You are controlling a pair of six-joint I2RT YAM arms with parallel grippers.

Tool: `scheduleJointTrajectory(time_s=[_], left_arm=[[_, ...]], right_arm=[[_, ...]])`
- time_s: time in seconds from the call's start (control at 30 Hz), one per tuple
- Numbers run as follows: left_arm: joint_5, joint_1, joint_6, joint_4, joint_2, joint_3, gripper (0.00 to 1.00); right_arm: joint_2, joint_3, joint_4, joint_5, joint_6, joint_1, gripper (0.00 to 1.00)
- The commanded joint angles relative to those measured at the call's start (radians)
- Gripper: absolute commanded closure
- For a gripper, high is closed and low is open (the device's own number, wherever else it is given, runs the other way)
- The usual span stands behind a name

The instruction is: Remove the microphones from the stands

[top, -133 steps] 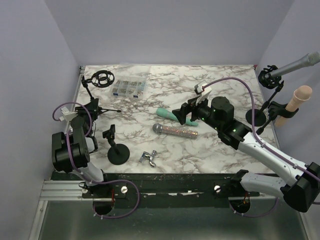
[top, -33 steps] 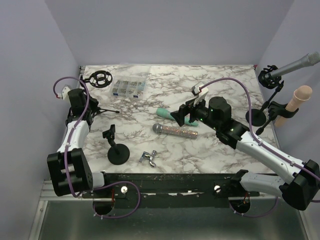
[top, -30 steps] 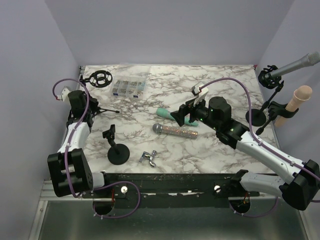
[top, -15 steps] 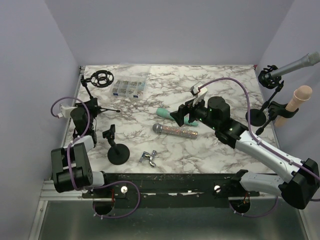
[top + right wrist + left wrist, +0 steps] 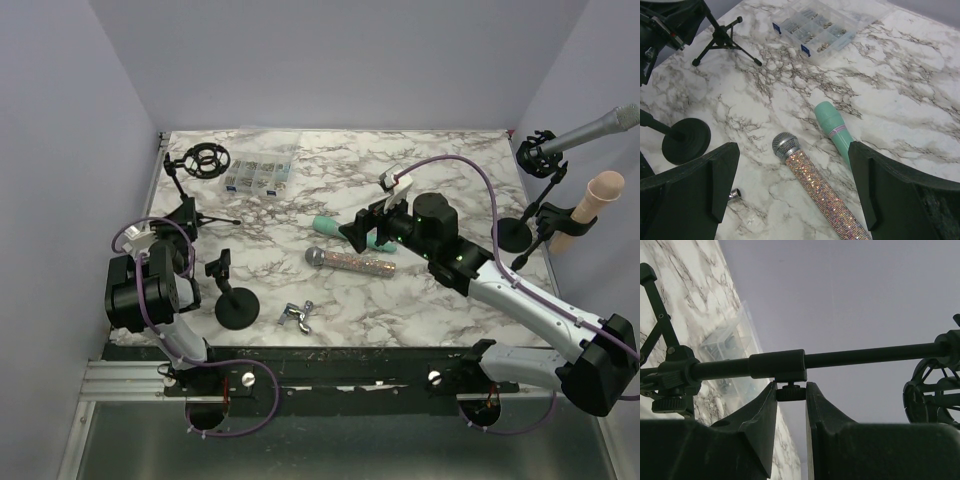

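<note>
A glittery microphone (image 5: pixel 350 262) lies flat on the marble table, its grey head to the left; it also shows in the right wrist view (image 5: pixel 825 192). A teal microphone (image 5: pixel 335 228) lies just behind it. A black round-base stand (image 5: pixel 236 305) with an empty clip stands to the left. My right gripper (image 5: pixel 362 232) hangs wide open above both microphones (image 5: pixel 792 147), holding nothing. My left gripper (image 5: pixel 172 255) sits by the black tripod stand (image 5: pixel 186 210). Its jaws (image 5: pixel 791 390) stand narrowly apart with the small knob under the stand's rod (image 5: pixel 777 365) between the tips.
A shock mount (image 5: pixel 205 158) tops the tripod stand. A clear parts box (image 5: pixel 258 175) sits at the back left. A small metal adapter (image 5: pixel 298 316) lies near the front edge. At the right edge, stands hold a grey microphone (image 5: pixel 590 130) and a beige one (image 5: pixel 590 205).
My left gripper has stayed in place beside the tripod stand; only the arm's elbow has shifted towards the back. The right arm has barely shifted. The microphones have not moved.
</note>
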Motion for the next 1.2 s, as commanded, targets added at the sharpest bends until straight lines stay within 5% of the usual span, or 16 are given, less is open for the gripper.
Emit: scheduleJointTrajectory(time_s=[0.0, 0.47, 0.63, 0.9, 1.17], left_arm=[[0.121, 0.004, 0.003, -0.042, 0.051, -0.024, 0.93], [0.201, 0.057, 0.108, -0.422, -0.186, 0.022, 0.31], [0.217, 0.075, 0.194, -0.665, -0.326, 0.055, 0.3], [0.06, 0.108, 0.5, -1.34, -0.688, 0.255, 0.24], [0.245, 0.2, 0.554, -1.405, -0.763, 0.358, 0.2]], right_arm=[[0.003, -0.012, 0.02, -0.015, 0.008, 0.003, 0.0], [0.004, -0.01, 0.02, -0.017, 0.008, 0.004, 0.0], [0.001, -0.011, 0.016, -0.015, 0.008, 0.004, 0.0], [0.0, -0.01, 0.019, -0.019, 0.008, 0.004, 0.0], [0.0, -0.009, 0.017, -0.024, 0.011, 0.004, 0.0]])
